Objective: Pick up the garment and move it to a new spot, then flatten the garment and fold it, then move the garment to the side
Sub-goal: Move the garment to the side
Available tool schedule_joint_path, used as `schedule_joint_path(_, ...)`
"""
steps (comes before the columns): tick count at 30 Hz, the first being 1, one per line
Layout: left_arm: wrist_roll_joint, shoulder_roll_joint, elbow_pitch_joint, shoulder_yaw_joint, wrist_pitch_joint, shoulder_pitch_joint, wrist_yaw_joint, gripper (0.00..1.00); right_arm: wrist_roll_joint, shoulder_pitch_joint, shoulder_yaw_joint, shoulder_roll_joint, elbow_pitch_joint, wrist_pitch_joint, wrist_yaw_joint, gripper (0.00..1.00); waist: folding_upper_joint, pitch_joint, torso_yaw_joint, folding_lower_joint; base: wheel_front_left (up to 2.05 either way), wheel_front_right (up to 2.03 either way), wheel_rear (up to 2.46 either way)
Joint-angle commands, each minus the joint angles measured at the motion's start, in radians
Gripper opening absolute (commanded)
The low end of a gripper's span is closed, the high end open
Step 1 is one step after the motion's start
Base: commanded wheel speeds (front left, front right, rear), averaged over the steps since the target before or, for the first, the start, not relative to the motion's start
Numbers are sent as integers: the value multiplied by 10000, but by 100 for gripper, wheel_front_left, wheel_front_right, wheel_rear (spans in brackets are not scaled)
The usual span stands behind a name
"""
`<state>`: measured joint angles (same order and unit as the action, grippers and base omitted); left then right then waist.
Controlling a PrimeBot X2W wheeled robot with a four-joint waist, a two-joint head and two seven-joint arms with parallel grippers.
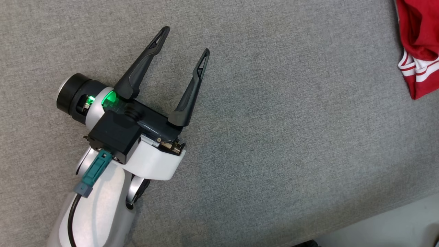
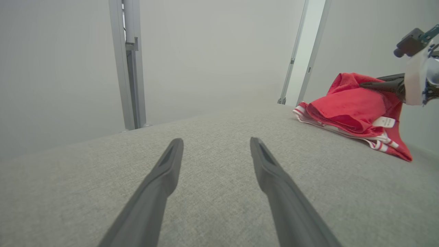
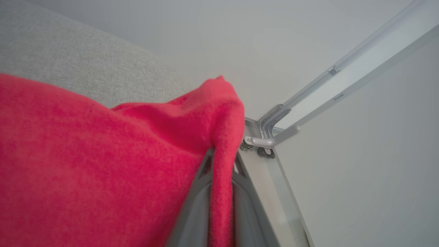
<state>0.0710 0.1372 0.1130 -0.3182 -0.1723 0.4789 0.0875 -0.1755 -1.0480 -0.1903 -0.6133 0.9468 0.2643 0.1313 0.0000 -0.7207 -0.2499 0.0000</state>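
Far right on the grey fabric tabletop, my right hand is pinched on a fold of the crumpled red white-striped garment, well apart from my left hand, spread wide and empty.

support: grey fabric surface | on it: red garment (white-striped trim)

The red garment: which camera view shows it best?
The left wrist view: the red garment shows nearly whole there, a heap with white stripes and a label. In the head view the red garment is cut off at the upper right corner. The right wrist view is too close: one fold pinched in the right pincer.
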Motion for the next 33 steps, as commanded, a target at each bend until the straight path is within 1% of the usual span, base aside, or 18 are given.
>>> schedule_joint_path(1,50,73,-162,26,-13,-1,-57,100,231,-100,272,-12,-23,17,-11,100,0,29,36,0,0,0,0)
schedule_joint_path(5,124,17,-287,14,-135,-33,-105,100,860,5,1027,89,-273,16,-11,100,0,228,96,0,0,0,0)
schedule_joint_path(9,260,-67,-495,-5,-343,-161,-175,100,1440,376,1491,400,-800,16,-11,100,0,650,203,0,0,0,0)
schedule_joint_path(12,393,-145,-711,38,-514,-241,-267,100,1553,690,1833,706,-1406,16,-11,100,0,1109,334,0,0,0,0)
schedule_joint_path(17,703,-325,-1156,204,-770,-576,-451,100,1405,1635,2000,1285,-2846,16,-11,100,0,2112,662,0,0,0,0)
schedule_joint_path(21,978,-444,-1413,439,-884,-917,-657,100,1148,2617,1789,1735,-4141,16,-11,100,0,2891,1005,0,0,0,0)
schedule_joint_path(22,1135,-512,-1513,590,-910,-1108,-757,100,922,3110,1728,1989,-4783,17,-11,100,0,3243,1194,0,0,0,0)
schedule_joint_path(25,1305,-617,-1492,824,-920,-1409,-892,100,698,3901,1646,2356,-5760,17,-11,100,0,3754,1493,0,0,0,0)
schedule_joint_path(26,1305,-617,-1492,824,-920,-1409,-892,100,698,3901,1646,2356,-5760,17,-11,100,0,3754,1493,0,0,0,0)
schedule_joint_path(33,1607,-753,-1666,1494,-923,-2319,-1162,100,344,5677,1806,3312,-7541,17,-10,100,0,4660,2147,0,0,0,0)
